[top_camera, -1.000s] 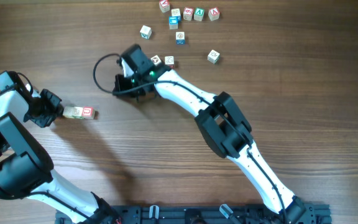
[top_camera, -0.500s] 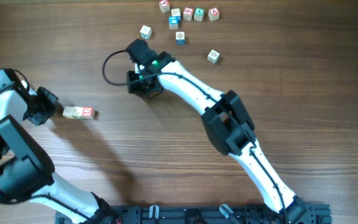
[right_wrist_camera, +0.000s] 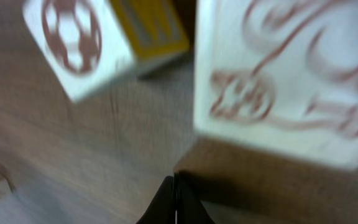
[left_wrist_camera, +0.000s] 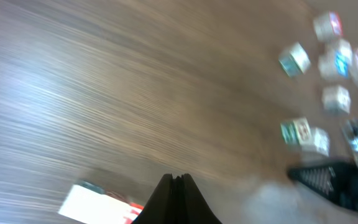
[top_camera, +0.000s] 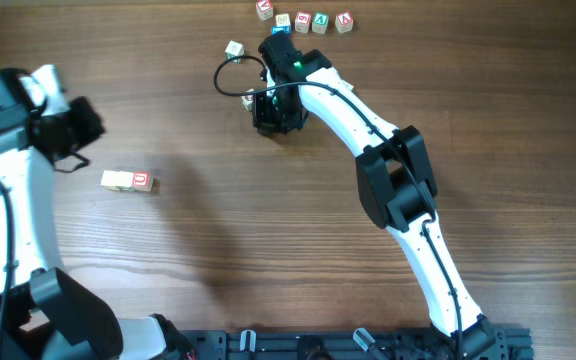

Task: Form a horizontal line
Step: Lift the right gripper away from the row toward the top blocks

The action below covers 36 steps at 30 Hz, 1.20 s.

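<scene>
The horizontal line is a short row of pale wooden cubes touching side to side, its right cube marked red, at the table's left. It shows blurred in the left wrist view, low and left of the fingertips. My left gripper is shut and empty, raised up and left of the row. My right gripper is shut and empty, low by two loose cubes. In the right wrist view a ball-printed cube and a cat-printed cube lie just ahead.
Several loose letter cubes lie in a cluster at the table's far edge, and one more lies left of my right arm. The right arm crosses the middle of the table and hides some cubes. It shows blurred in the left wrist view.
My left gripper has lifted and drawn back up and left, away from the row. My right gripper has swept right and toward the far edge. The row has not moved.
</scene>
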Available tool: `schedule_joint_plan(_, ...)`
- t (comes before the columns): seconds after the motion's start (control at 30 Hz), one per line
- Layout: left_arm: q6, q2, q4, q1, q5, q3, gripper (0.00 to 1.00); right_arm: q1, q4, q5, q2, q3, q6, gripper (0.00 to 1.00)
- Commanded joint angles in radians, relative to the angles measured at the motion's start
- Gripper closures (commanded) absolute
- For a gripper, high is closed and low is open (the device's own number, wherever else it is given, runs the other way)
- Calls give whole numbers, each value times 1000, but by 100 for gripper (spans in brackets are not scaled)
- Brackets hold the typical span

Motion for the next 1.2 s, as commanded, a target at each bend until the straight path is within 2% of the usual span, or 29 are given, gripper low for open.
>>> schedule_joint_plan(0.0,108,-3,-45,-74,27,6,96,15,-60,17,7,-7,-71,96)
schedule_joint_plan(0.2,144,-3,-61,-128,27,6,96,16,-224,151,5,-11,-67,96)
schedule_joint_plan(0.37,279,9,-26,-136,7,5,96,18,-182,226,5,-11,-67,95)
schedule_joint_plan(0.67,321,57,-5,-136,-75,5,96,14,-103,254,5,-50,-68,95)
schedule_joint_plan(0.73,347,65,-10,-137,-75,4,96,14,-93,255,6,-56,-70,86)
schedule_joint_plan(0.83,349,72,-11,-137,-79,4,96,14,-85,267,6,-58,-71,60)
schedule_joint_plan(0.9,370,82,-10,-137,-79,4,96,14,-84,273,6,-58,-71,59)
schedule_joint_plan(1.03,372,111,-4,-137,-84,4,96,14,-85,273,6,-58,-70,60)
schedule_joint_plan(1.07,372,116,-5,-137,-87,4,96,14,-85,273,6,-58,-70,62)
schedule_joint_plan(1.17,375,137,-4,-137,-110,2,96,14,-85,273,6,-58,-69,85)
